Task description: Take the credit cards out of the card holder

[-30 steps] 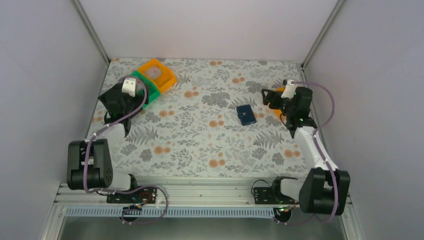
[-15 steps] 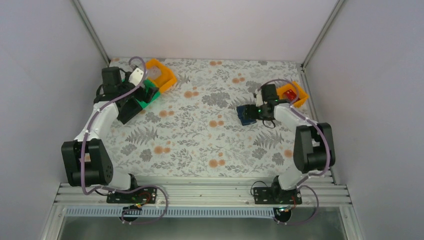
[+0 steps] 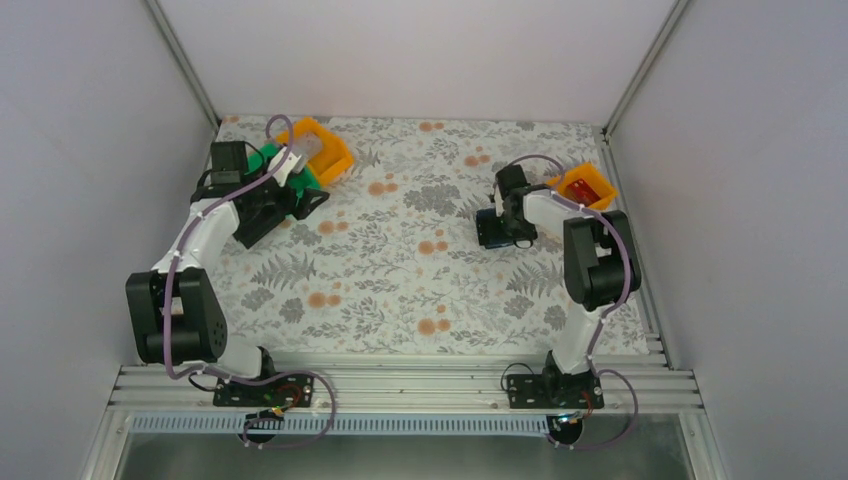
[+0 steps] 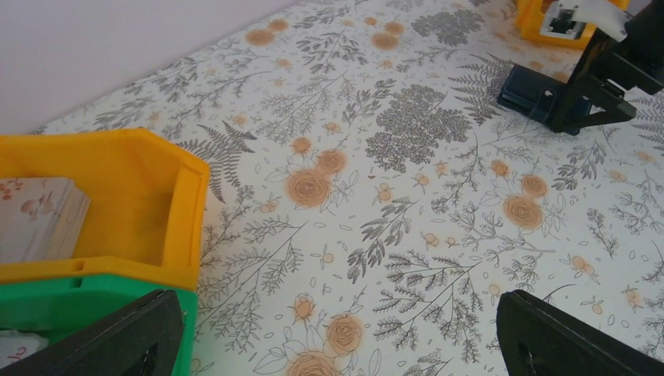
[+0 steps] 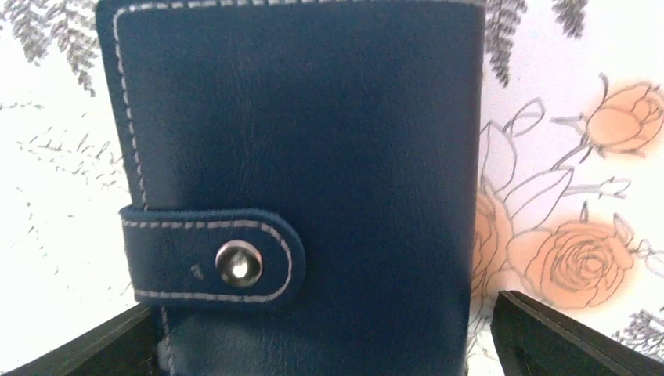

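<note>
The card holder lies closed and flat on the tabletop, toward the right side, with its strap snapped shut across the cover. I see no cards coming out of it yet. My right pincer hangs just above it, fingers spread wide past both long edges and gripping nothing. My left pincer is just as wide and empty, well apart by the orange bin and green bin.

I judge this step to be getting hold of the holder. I want to stay centred, go down until the fingertips touch the tabletop, and close on the edges away from the strap, so the snap stays free for the left pincer to pull. The holder looks thin and may slide, so I close slowly
</note>
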### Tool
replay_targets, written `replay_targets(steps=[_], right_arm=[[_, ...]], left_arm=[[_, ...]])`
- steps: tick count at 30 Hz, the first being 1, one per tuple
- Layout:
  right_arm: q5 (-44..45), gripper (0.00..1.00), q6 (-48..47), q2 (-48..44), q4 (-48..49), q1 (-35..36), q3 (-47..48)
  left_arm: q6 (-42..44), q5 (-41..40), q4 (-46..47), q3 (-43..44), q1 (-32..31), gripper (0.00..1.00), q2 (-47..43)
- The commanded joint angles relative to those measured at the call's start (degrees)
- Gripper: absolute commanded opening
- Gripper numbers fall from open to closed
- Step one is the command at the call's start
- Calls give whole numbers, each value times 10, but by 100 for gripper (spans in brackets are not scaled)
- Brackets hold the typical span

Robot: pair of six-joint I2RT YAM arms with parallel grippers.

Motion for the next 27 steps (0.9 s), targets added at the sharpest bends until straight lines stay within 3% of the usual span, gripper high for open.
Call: replay_targets(steps=[1,6,13,27], right_arm=[[25,99,-18,33,-32,7,30],[32,97,-17,44,-36,10,33],[8,80,-17,45,-33,18,21],[-77,67,-16,-65,65,76,8]], left_arm=[[11,24,-5,2,-2,100,13],[17,14,-10,2,-5,100,23],[24,9,-19,8,-12,100,29],[-17,-13,-62,77,-34,100,43]])
